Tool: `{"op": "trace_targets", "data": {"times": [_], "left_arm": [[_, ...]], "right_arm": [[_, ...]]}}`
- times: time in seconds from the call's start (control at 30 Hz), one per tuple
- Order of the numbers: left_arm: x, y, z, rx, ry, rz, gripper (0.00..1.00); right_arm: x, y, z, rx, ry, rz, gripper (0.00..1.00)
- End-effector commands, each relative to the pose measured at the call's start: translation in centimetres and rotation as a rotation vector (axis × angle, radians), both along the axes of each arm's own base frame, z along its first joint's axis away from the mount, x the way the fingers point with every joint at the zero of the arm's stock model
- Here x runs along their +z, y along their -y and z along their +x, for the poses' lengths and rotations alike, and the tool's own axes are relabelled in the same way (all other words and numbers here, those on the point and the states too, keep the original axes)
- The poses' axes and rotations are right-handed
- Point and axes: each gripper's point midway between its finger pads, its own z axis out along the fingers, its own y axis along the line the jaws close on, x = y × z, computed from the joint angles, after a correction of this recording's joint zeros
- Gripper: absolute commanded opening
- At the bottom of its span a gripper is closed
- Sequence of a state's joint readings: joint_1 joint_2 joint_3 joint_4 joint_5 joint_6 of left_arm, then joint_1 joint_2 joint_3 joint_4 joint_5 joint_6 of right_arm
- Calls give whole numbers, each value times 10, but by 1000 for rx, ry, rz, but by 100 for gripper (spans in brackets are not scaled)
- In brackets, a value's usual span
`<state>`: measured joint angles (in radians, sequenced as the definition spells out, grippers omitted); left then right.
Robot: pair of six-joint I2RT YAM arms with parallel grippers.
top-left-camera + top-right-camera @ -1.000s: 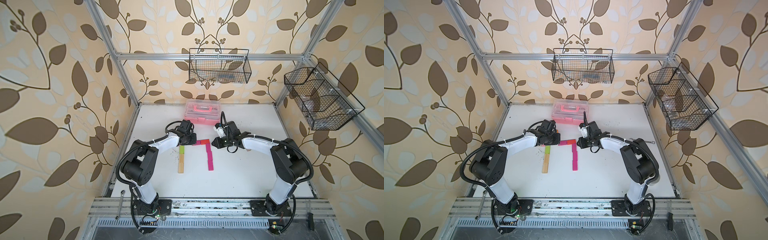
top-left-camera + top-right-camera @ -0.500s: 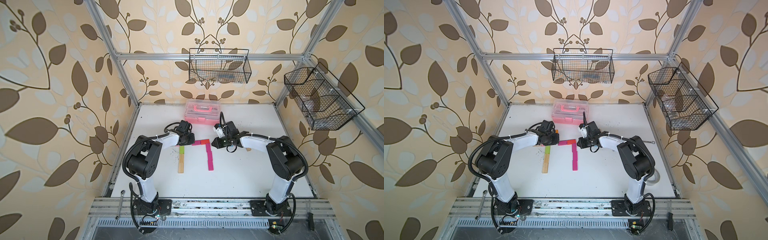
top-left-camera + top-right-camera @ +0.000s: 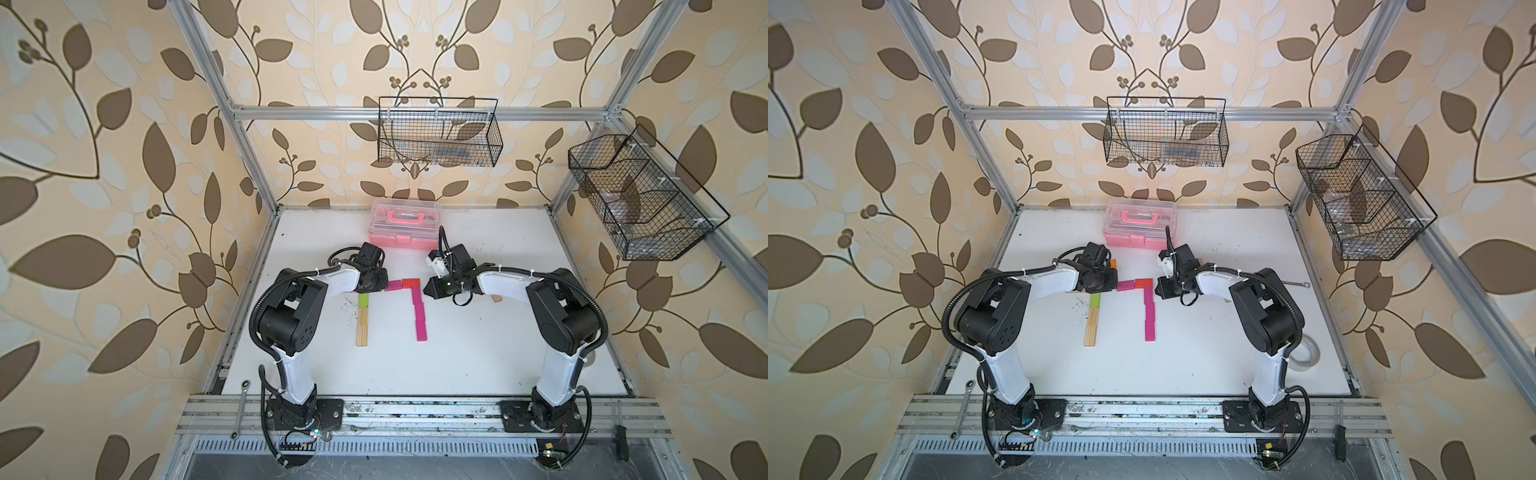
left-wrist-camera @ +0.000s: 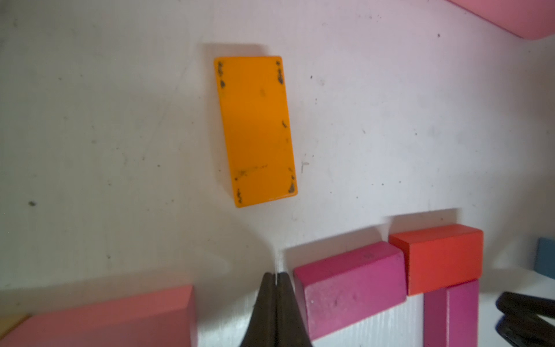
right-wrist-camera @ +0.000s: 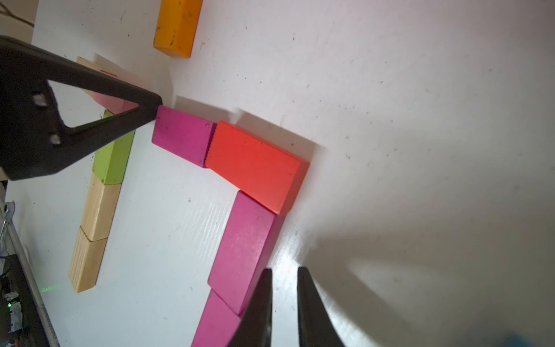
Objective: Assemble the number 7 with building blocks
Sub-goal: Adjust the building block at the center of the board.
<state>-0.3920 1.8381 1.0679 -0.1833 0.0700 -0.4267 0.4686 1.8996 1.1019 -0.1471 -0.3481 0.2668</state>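
- From above, each wrist covers its own jaws, so I go by the wrist views for them.
- A light pink block [image 4: 99,318] beside the left jaws is cut off by the frame edge. A blue corner [image 4: 545,261] is too cropped for me to identify.
- The orange block [image 4: 255,129] lies flat just beyond the left jaws, apart from the other blocks.
- The left jaws are clenched on nothing, with their tips just beside the free end of the magenta block [image 5: 183,139]. I cannot tell whether they touch it.
- The right jaws stand slightly parted and empty, just beside the magenta stem [image 5: 243,255].
- The number 7 [image 3: 417,309] lies flat on the tabletop [image 3: 478,353] between the two sets of jaws. The magenta block and the red block [image 5: 255,163] form its bar, end to end. The stem descends from the red block.
- A lime green block [image 3: 364,301] heads a column of plain wood blocks [image 3: 362,328] on the left jaws' side.
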Motion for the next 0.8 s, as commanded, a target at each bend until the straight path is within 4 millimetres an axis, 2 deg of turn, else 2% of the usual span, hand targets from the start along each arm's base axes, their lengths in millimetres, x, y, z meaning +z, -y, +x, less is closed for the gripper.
{"op": "trace_targets", "data": {"times": [0.0, 0.47, 0.77], "left_arm": [[2, -3, 2, 15, 4, 7, 0], [-11, 13, -2, -32, -53, -55, 0], [-10, 15, 3, -35, -46, -60, 0]], "right_arm": [[2, -1, 7, 11, 16, -4, 18], [-2, 2, 9, 0, 8, -8, 18], [-8, 6, 10, -10, -3, -14, 18]]}}
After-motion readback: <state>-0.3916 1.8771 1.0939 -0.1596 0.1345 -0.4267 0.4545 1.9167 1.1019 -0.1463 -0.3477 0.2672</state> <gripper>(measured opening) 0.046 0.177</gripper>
